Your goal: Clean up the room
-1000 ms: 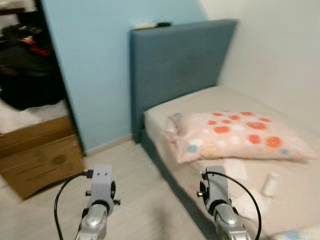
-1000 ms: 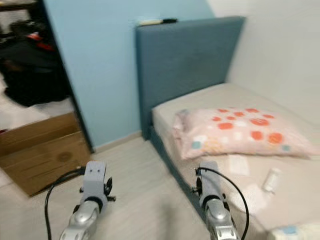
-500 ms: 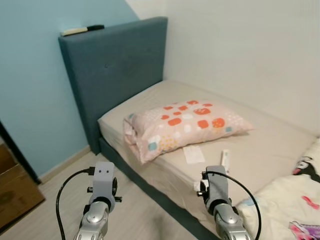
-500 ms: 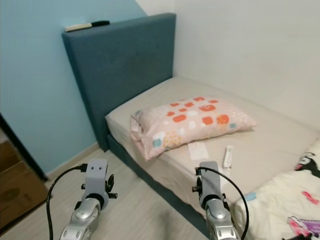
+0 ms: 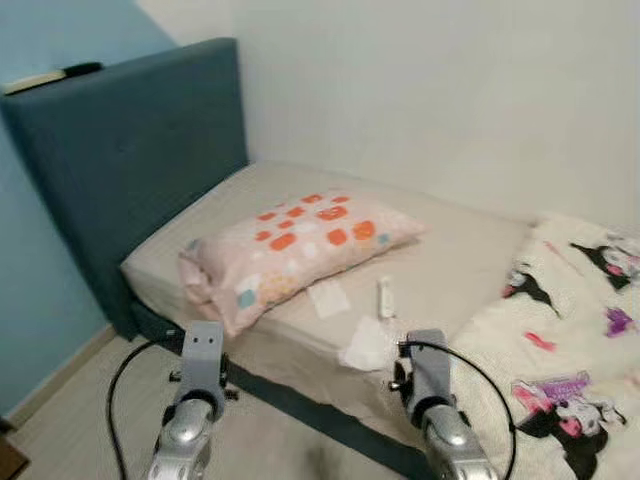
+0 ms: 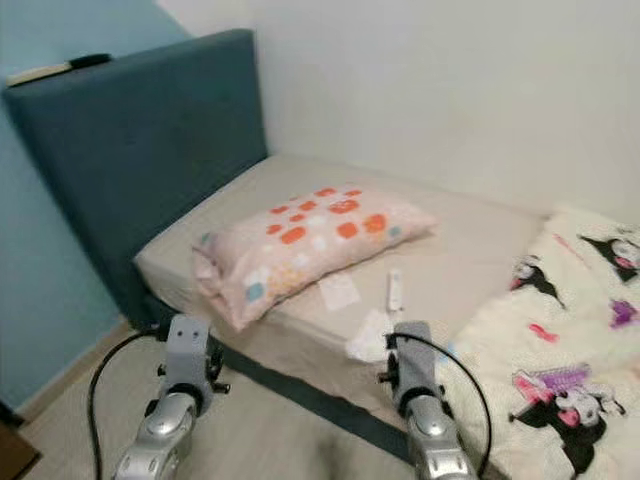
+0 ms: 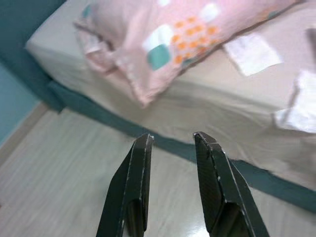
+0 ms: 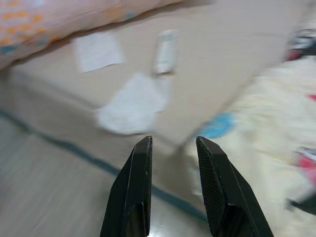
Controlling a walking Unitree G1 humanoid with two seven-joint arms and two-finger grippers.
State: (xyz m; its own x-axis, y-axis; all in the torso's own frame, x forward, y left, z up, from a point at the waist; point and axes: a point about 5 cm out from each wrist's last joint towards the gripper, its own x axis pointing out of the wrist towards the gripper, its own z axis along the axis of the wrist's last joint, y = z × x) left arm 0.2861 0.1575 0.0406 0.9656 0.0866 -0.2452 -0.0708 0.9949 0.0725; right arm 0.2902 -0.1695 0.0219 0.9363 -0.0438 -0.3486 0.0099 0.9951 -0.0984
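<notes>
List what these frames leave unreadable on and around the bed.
- Small white object on the mattress: too small in the eye views, blurred in the right wrist view; its kind is unclear.
- Items on the headboard: tiny, cut by the left edge.
- Blanket: cut by the right edge.
- Crumpled tissue: smeared by motion blur.

Two silver arms with grey wrist blocks, looping black cables, each tool (image 7: 170, 185) (image 8: 173, 187) two long black fingers.
</notes>
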